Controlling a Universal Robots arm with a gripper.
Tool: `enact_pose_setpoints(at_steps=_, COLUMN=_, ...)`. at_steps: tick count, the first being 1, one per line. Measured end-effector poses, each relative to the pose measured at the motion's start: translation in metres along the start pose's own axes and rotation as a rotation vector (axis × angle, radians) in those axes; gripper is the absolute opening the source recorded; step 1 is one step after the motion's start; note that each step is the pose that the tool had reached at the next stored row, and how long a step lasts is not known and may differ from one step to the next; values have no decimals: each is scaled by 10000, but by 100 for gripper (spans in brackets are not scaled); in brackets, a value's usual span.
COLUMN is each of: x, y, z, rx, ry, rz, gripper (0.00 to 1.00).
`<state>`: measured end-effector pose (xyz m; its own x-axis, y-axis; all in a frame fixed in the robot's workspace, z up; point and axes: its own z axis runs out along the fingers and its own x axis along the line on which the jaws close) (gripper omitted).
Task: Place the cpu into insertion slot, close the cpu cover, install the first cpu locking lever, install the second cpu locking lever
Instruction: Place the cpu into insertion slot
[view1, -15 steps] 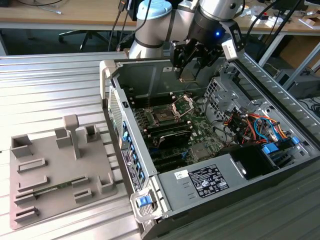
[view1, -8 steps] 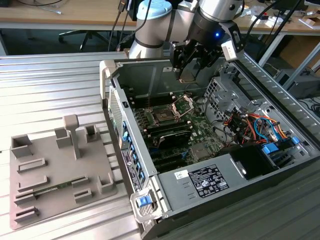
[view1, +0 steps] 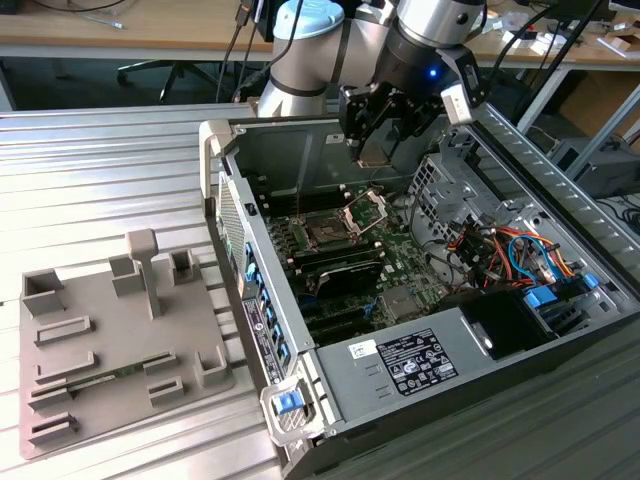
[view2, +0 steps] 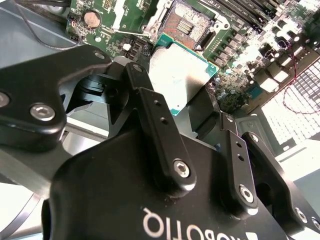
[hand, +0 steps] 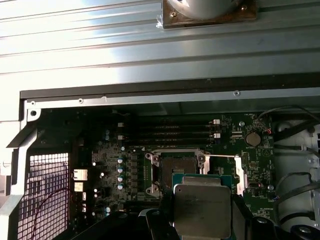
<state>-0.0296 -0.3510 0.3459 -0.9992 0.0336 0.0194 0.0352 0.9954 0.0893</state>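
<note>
Gripper (view1: 377, 148) up above socket (view1: 326, 233), fingers clamped on chip (hand: 202, 212); chip clear of socket; cover (view1: 366, 211) beside socket, tipped open.

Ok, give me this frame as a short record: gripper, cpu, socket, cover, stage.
gripper: shut on the cpu, above the open computer case
cpu: held in the air over the motherboard, not in the socket
cpu socket: empty
cpu cover: swung up, open
stage: cpu not yet placed
</note>
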Motion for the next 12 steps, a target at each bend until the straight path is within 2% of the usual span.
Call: enact_pose_setpoints(at_steps=12, x=0, y=-2, z=22, rx=0, ry=0, rz=1, gripper=55)
